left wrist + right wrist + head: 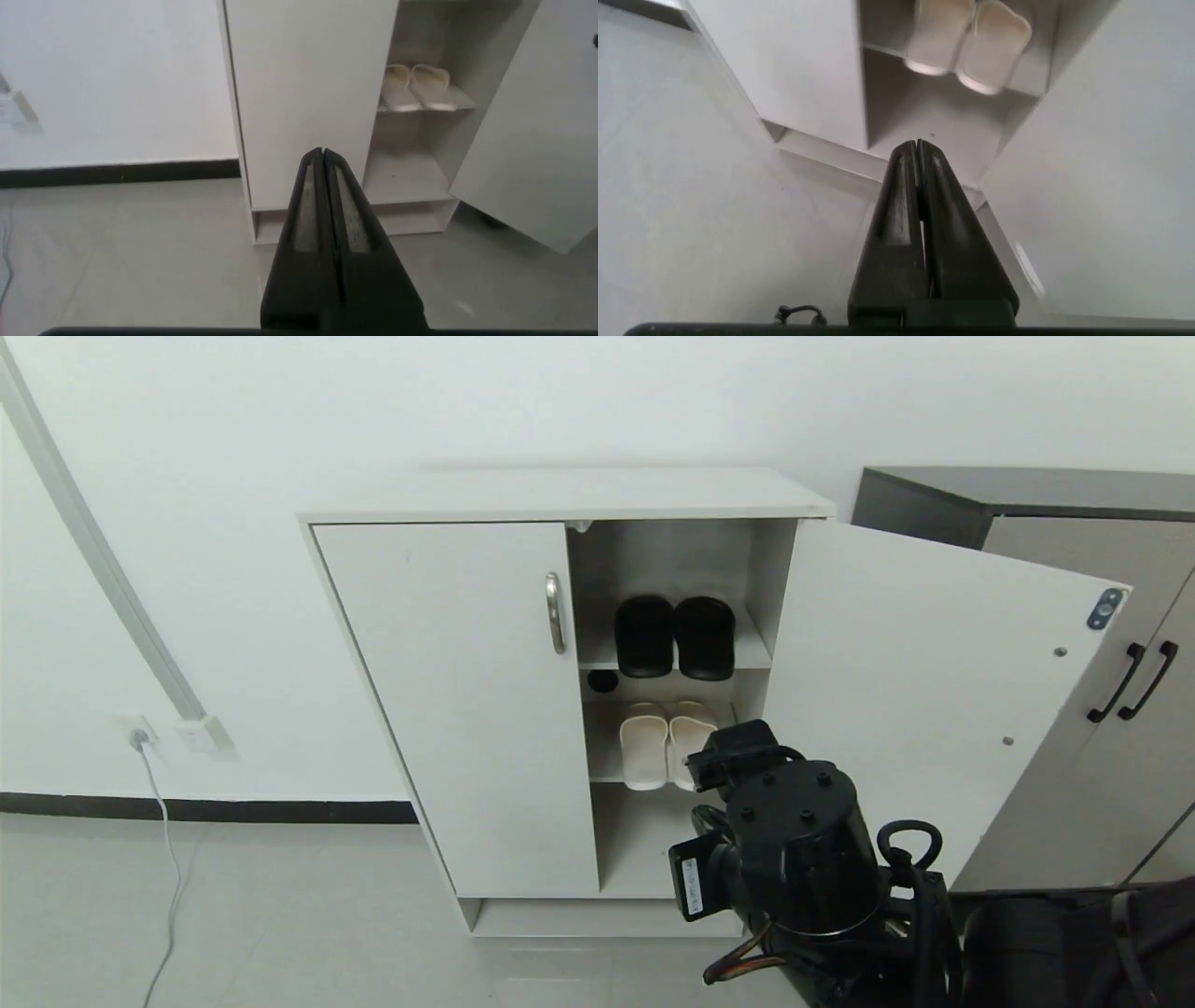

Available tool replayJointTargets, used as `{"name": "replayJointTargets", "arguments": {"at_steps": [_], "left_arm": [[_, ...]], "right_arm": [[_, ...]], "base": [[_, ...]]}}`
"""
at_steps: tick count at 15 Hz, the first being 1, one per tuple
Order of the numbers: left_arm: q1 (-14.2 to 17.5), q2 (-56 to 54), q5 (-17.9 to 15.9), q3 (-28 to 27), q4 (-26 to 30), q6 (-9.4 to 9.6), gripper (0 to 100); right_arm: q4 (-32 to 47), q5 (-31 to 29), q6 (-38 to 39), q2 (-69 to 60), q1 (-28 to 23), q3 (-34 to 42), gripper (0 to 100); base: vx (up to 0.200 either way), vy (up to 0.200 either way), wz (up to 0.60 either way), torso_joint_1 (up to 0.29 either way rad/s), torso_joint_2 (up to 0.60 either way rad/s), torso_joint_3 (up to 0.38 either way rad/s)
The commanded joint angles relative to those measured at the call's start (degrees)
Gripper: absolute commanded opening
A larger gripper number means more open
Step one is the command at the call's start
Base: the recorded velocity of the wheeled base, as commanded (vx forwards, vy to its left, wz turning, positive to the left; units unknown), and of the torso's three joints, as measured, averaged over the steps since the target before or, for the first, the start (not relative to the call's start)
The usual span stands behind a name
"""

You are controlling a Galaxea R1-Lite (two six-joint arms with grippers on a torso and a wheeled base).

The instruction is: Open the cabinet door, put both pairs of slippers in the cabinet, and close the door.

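Observation:
The white cabinet (pixel 560 495) stands against the wall with its right door (pixel 924 681) swung open and its left door (pixel 457 700) shut. A black pair of slippers (pixel 674 637) rests on the upper shelf. A cream pair of slippers (pixel 665 743) (pixel 425 86) (pixel 966 35) lies on the shelf below. My right arm hangs in front of the open compartment, low; its gripper (pixel 918 154) is shut and holds nothing. My left gripper (pixel 321 161) is shut too, empty, facing the cabinet's shut door from above the floor.
A grey cabinet (pixel 1092 644) with black handles stands right behind the open door. A wall socket (pixel 140 737) with a cable hanging to the floor is on the left. Bare tiled floor (pixel 280 915) lies before the cabinet.

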Motion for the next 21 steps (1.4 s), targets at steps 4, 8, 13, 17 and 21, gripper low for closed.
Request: {"name": "replayJointTargets", "arguments": {"at_steps": [4,8,13,17,21], "left_arm": [[-0.11,-0.01,0.00,0.02,-0.01,-0.02,0],[-0.11,0.08,0.00,0.02,-0.01,-0.02,0],[-0.02,-0.01,0.00,0.02,-0.01,-0.02,0],[-0.02,0.08,0.00,0.02,0.08,-0.02,0],[-0.02,-0.01,0.00,0.02,-0.01,-0.02,0]], "right_arm": [[0.02,-0.07,0.02,0.11,-0.08,0.01,0],[0.02,-0.07,0.02,0.11,-0.08,0.01,0],[0.02,-0.07,0.02,-0.06,-0.17,0.18,0],[-0.07,0.02,0.10,-0.06,-0.25,0.10,0],[0.02,-0.07,0.10,-0.24,-0.25,0.27,0]], "base": [[0.000,0.000,0.00,0.105,-0.47,-0.353],[0.000,0.000,0.00,0.138,-0.47,-0.326],[0.000,0.000,0.00,0.171,-0.49,-0.322],[0.000,0.000,0.00,0.204,-0.51,-0.305],[0.000,0.000,0.00,0.234,-0.54,-0.315]]}}
